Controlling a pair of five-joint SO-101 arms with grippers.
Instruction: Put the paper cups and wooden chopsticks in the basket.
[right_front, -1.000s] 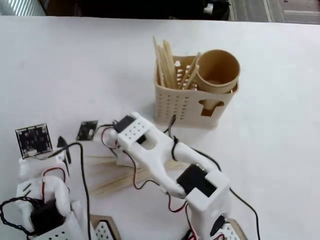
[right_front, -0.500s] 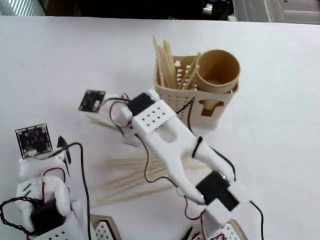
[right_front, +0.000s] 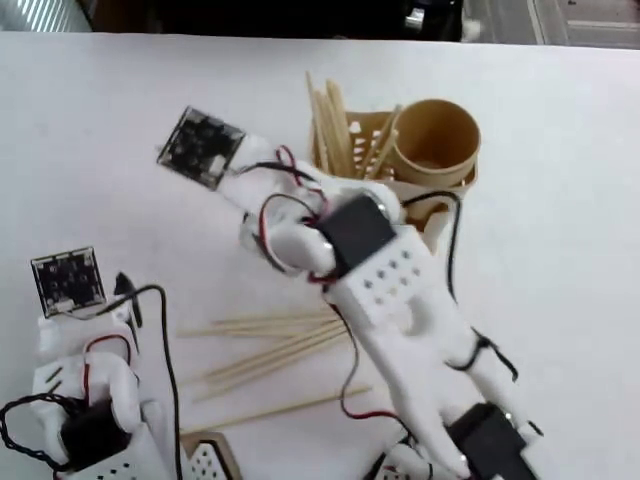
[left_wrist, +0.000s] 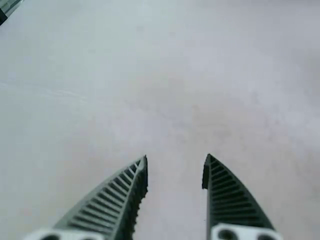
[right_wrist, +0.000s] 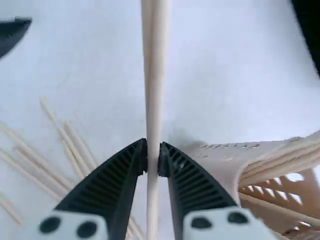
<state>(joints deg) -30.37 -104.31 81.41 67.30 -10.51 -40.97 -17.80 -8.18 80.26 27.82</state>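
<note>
Wooden chopstick (right_wrist: 152, 75) is pinched by the right end effector (right_wrist: 152, 156) beside the basket (right_wrist: 225, 160); left end effector (left_wrist: 175, 172) gapes over the counter (left_wrist: 160, 75).

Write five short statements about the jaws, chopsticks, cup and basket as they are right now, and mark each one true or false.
1. The right arm's jaws are shut on a chopstick. True.
2. The left arm's jaws hold a paper cup. False: they are open over bare table, holding nothing.
3. A paper cup sits in the basket. True.
4. Every chopstick is in the basket. False: several loose chopsticks lie on the table.
5. The basket lies on its side. False: it stands upright.
</note>
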